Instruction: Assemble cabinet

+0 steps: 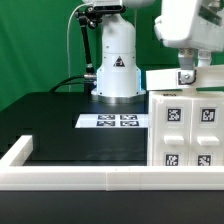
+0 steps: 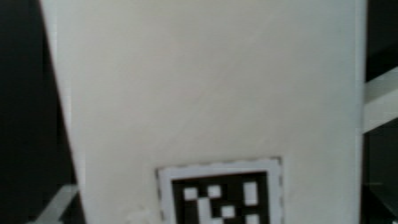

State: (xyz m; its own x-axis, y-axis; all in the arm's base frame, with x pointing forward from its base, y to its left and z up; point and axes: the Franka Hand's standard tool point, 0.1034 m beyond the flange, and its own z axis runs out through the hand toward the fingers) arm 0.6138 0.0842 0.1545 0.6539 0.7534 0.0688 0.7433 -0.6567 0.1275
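Cabinet lies beneath your gripper.
4 tags face up for tracking; your jaws are partly open.

A plain green backdrop, evenly lit, stands behind a black table, on which the flat white marker board lies, and a low white border rail runs along the table's near edge and the exterior view's left side.
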